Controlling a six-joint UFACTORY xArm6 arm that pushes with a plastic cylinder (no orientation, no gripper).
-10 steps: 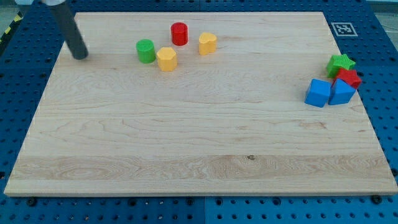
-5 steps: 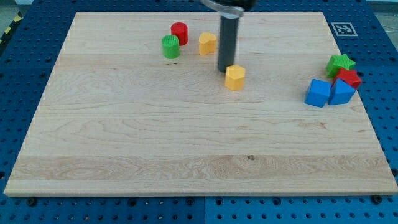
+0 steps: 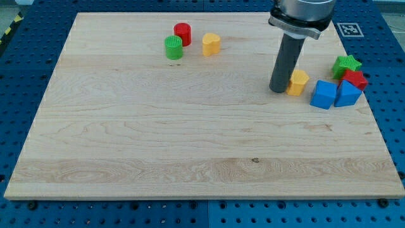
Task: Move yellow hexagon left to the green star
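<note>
The yellow hexagon (image 3: 298, 82) lies on the wooden board (image 3: 190, 139) at the view's right. My tip (image 3: 279, 90) touches its left side. The green star (image 3: 347, 64) sits near the board's right edge, up and to the right of the hexagon, with a gap between them. The dark rod rises from the tip toward the view's top.
A red block (image 3: 355, 79), a blue cube (image 3: 323, 94) and a blue triangular block (image 3: 348, 93) cluster below the green star, just right of the hexagon. A green cylinder (image 3: 173, 47), a red cylinder (image 3: 183, 33) and a yellow heart-like block (image 3: 211, 44) sit at the top left.
The rod swept from the board's upper left to the right, pushing the yellow hexagon from beside the green cylinder across to near the blue cube. The green cylinder shifted slightly right.
</note>
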